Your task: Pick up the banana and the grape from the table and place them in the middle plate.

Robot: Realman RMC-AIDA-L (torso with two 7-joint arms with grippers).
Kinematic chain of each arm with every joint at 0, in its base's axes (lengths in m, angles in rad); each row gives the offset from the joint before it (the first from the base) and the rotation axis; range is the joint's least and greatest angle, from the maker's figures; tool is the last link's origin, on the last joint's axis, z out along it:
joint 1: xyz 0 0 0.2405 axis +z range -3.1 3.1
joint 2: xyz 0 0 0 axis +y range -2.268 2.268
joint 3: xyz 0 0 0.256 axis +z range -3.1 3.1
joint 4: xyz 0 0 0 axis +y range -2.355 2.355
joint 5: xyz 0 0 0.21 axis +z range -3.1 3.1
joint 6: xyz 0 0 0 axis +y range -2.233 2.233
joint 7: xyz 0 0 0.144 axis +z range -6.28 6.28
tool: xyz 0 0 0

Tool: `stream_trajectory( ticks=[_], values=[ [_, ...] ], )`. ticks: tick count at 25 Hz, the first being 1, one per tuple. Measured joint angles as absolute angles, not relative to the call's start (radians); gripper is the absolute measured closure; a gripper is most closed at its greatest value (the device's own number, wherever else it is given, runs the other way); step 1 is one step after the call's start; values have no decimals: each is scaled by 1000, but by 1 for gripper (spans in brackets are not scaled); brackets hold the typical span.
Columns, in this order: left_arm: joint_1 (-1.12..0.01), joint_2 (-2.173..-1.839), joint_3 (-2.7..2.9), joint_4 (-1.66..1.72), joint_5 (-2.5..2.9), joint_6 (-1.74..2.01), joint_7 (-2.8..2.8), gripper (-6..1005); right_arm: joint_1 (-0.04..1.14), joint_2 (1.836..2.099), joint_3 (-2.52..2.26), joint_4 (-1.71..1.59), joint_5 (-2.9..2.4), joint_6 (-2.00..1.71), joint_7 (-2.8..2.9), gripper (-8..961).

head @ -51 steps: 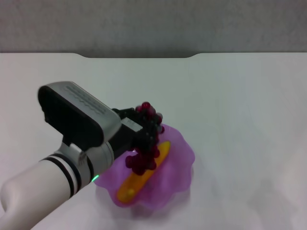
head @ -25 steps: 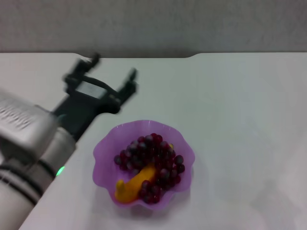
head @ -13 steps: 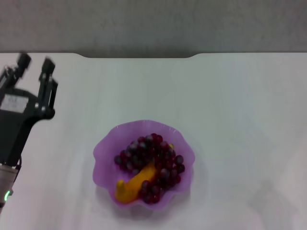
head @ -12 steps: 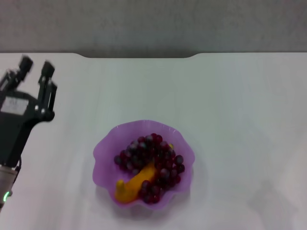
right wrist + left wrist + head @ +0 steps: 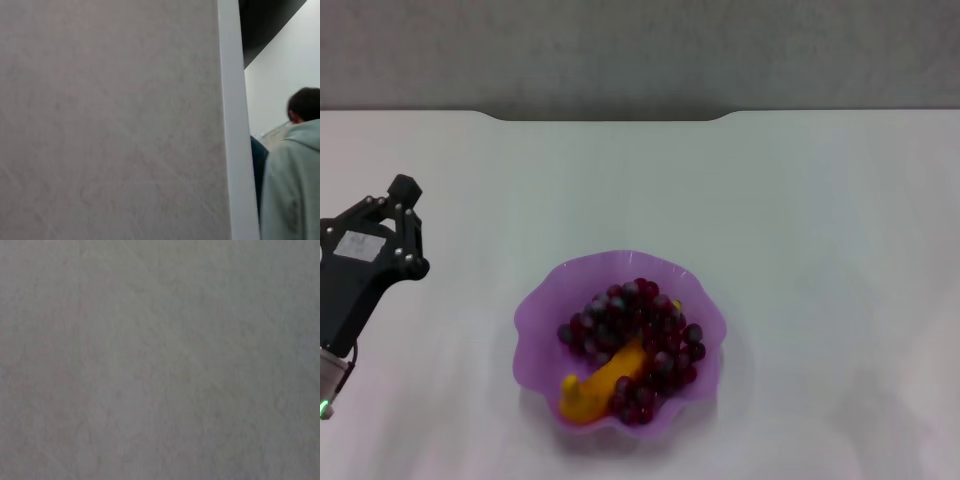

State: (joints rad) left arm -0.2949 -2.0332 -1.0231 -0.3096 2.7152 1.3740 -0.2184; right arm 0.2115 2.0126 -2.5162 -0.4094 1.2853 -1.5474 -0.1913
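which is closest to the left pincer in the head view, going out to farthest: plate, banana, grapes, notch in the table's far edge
From the left pincer:
1. Notch, at the table's far edge.
2. Plate, near rim to its right.
3. Grapes and banana: too close to call, both inside the plate.

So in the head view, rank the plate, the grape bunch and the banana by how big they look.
1. the middle plate, clearly largest.
2. the grape bunch, covering much of the plate's inside.
3. the banana, smallest as seen, though the grapes hide part of it, so its full length is unsure.
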Motion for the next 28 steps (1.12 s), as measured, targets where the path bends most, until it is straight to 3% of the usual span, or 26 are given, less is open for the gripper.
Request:
stream_trajectory(
  ticks=[1,7,28],
  values=[
    [-299,-2034,-1029,-299,2713,1374,-220,929,214,2013,-2517,-409,1285,-1547,-187,953],
    [-301,-2038,-1039,-288,2662,1354,-225,980,219,2013,-2517,-407,1286,-1544,-168,953],
    [-314,-2039,-1041,-285,2612,1217,-229,980,241,2013,-2517,-407,1293,-1482,-167,953]
  ],
)
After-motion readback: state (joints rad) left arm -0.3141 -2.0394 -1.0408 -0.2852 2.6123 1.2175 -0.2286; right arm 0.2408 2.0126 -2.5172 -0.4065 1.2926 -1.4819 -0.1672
